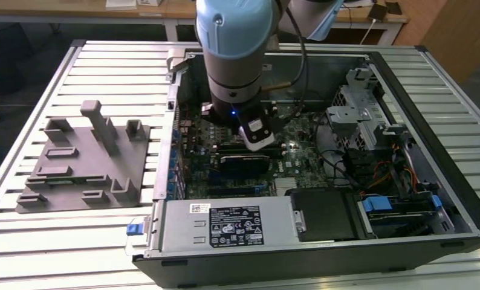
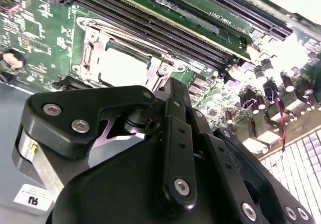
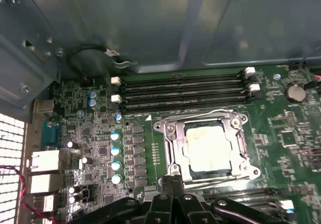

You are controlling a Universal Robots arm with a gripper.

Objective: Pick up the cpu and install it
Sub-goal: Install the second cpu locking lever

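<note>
The cpu is a pale square chip lying flat inside the metal-framed socket on the green motherboard. In the second wrist view the cpu shows framed by the same socket. My gripper hovers just beside the socket's edge with its black fingers together and nothing held between them. Its linkage stands close above the board in the second wrist view. In the exterior view the gripper is lowered into the open computer case, over the middle of the board.
Memory slots run alongside the socket, with capacitors on another side. A power supply and drive cage crowd the case. A grey fixture block stands on the slatted table at the exterior view's left.
</note>
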